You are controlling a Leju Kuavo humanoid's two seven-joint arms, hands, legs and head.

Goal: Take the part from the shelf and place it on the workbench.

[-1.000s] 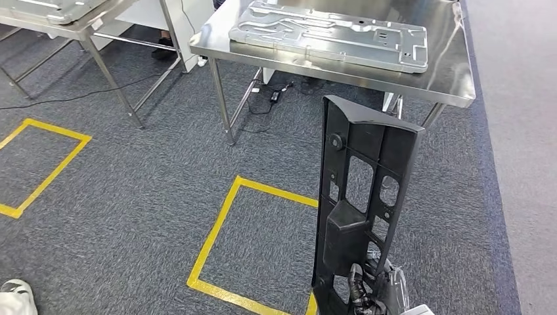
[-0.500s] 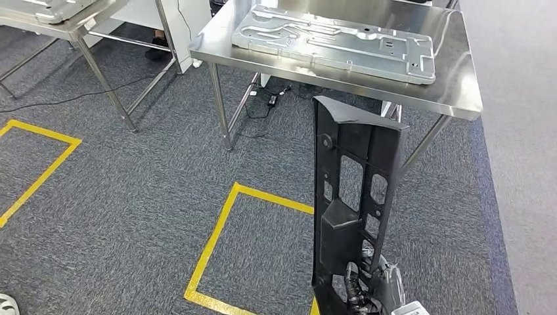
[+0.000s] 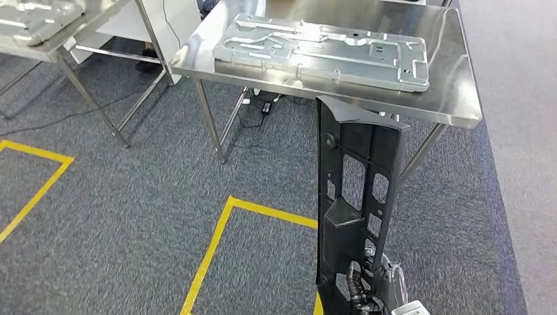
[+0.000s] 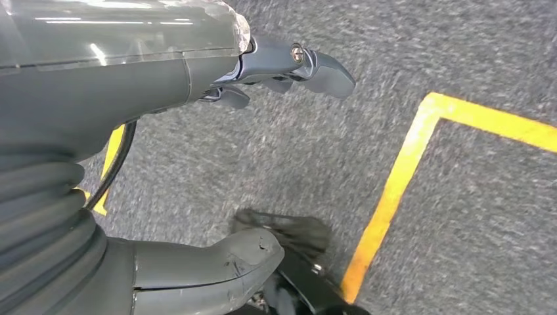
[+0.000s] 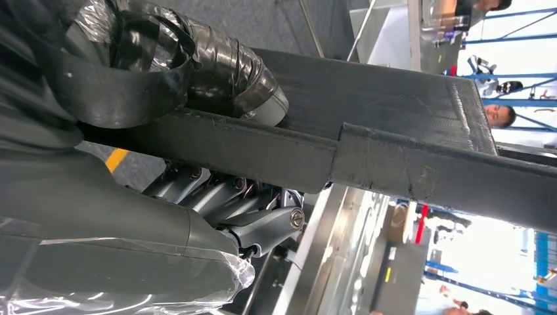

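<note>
We grip long black ribbed plastic part (image 3: pixel 355 197) upright in right hand (image 3: pixel 371 292), fingers wrapped round its lower end, before shiny steel counter (image 3: pixel 453 85) bearing flat stamped silver metal panel (image 3: pixel 322 49). Left hand (image 4: pixel 197 151) spread, holding nothing, above grey carpet floor (image 3: pixel 118 216).

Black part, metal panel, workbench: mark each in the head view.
black part (image 3: pixel 355 197), head view, on its ribbed middle section.
metal panel (image 3: pixel 322 49), head view, centre of its stamped face.
workbench (image 3: pixel 453 85), head view, bare steel top beside the panel.
</note>
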